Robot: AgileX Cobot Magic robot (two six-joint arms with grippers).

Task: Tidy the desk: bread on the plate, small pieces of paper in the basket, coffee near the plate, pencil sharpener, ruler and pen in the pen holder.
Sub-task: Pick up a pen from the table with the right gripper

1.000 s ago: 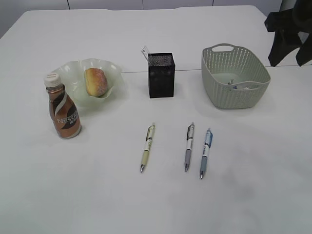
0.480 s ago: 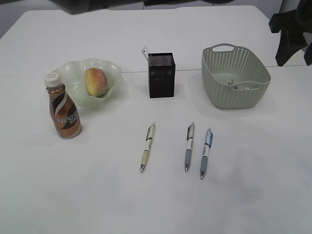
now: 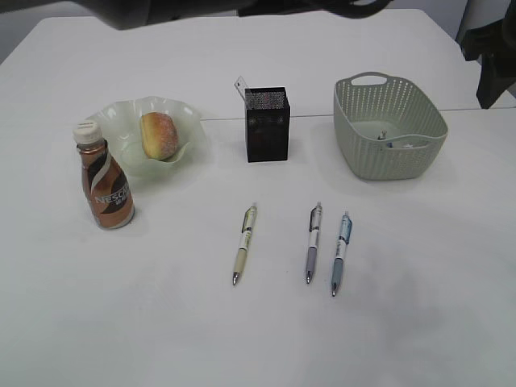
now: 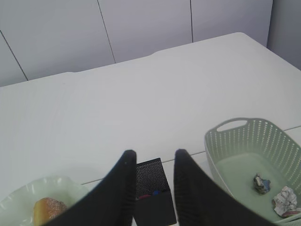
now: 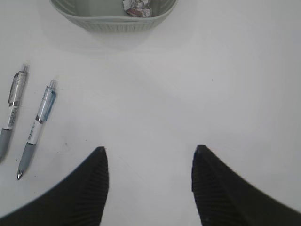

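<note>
White desk carries everything. On the left the bread lies on the green plate, with the coffee upright just in front of it. The black pen holder stands mid-desk – a clear ruler pokes out of its back corner. To the right, the basket holds two small pieces of paper. Three pens lie nearer the front: a cream pen, a grey pen and a blue pen (all apart, roughly parallel). The left gripper hovers high with jaws partly open – nothing between them. The right gripper is wide open and empty above bare desk near the blue pen
</note>
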